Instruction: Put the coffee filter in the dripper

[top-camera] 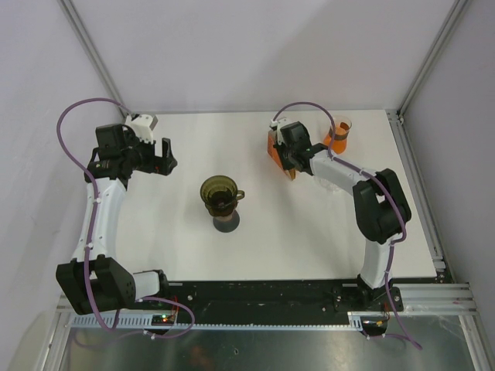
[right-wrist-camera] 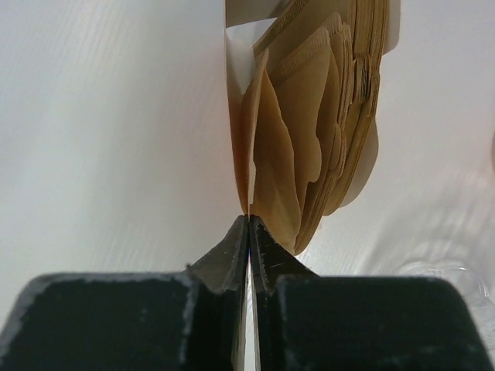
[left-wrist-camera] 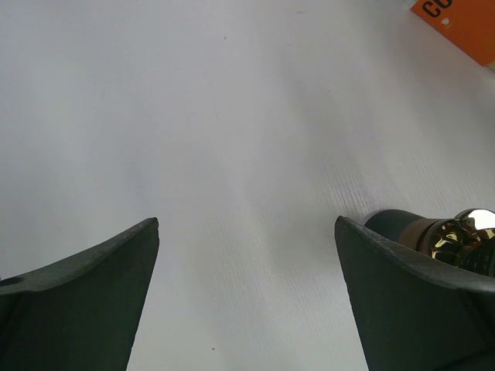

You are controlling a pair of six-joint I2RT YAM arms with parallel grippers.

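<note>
The dripper (top-camera: 220, 193), a dark amber glass cone on a black round foot, stands mid-table; its shiny edge (left-wrist-camera: 456, 236) peeks past the right finger of my left gripper. A fanned stack of brown paper filters (right-wrist-camera: 329, 108) stands in an orange package (top-camera: 273, 148) at the back right. My right gripper (top-camera: 285, 161) (right-wrist-camera: 248, 218) is shut, pinching the lower edge of the leftmost coffee filter (right-wrist-camera: 242, 131) of that stack. My left gripper (top-camera: 168, 157) (left-wrist-camera: 247, 220) hangs wide open over bare table left of the dripper, nothing between its fingers.
A small clear cup (top-camera: 338, 133) with orange contents stands right of the package, near the back right corner. A corner of the orange package (left-wrist-camera: 460, 23) shows in the left wrist view. Frame posts rise at the table's back corners.
</note>
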